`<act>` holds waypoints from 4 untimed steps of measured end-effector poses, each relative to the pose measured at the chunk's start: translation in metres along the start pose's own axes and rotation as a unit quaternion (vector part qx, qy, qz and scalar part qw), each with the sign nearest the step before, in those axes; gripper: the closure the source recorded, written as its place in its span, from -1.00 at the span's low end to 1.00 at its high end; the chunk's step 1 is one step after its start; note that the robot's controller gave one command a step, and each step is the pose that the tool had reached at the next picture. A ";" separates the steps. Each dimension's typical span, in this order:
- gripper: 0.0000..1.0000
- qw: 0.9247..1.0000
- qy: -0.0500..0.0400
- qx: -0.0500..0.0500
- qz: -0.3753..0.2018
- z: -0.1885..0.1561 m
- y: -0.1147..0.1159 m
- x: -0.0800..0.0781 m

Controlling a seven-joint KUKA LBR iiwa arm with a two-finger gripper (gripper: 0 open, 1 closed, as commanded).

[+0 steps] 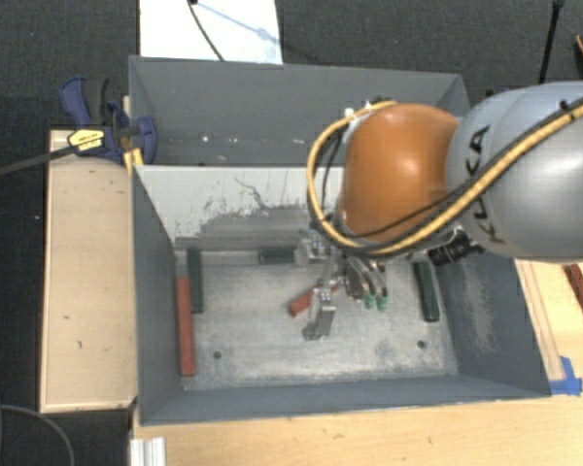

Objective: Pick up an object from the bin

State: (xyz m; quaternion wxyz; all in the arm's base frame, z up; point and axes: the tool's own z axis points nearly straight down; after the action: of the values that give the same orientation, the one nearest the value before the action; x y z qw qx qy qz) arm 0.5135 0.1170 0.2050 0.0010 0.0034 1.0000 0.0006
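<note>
Scuffed grey metal bin (272, 115) fills mid-frame. A long red bar (186, 323) lies along its left wall, a dark green bar (426, 291) at right. The gripper (319, 320) hangs at centre, just beside a small red chunk (299, 306); whether it is clenched or released cannot be told.

The rounded silver-grey metal arm link (539, 178) carries black "KUKA" lettering. A glossy orange dome-shaped wrist cover (398, 168) adjoins it. Yellow and black cables (314, 178) loop around the cover.
</note>
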 end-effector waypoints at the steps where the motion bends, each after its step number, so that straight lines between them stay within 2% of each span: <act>1: -1.00 0.993 0.000 0.001 0.115 0.064 -0.057 -0.054; 2: -1.00 0.993 -0.001 0.000 0.116 0.138 -0.063 -0.062; 3: 1.00 0.993 -0.001 0.000 0.118 0.133 -0.062 -0.063; 4: 1.00 1.000 -0.001 0.001 0.020 0.133 -0.119 -0.037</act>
State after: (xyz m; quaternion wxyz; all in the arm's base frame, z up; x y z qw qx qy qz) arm 0.5504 -0.0017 0.0722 0.0024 0.0229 0.9997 -0.0001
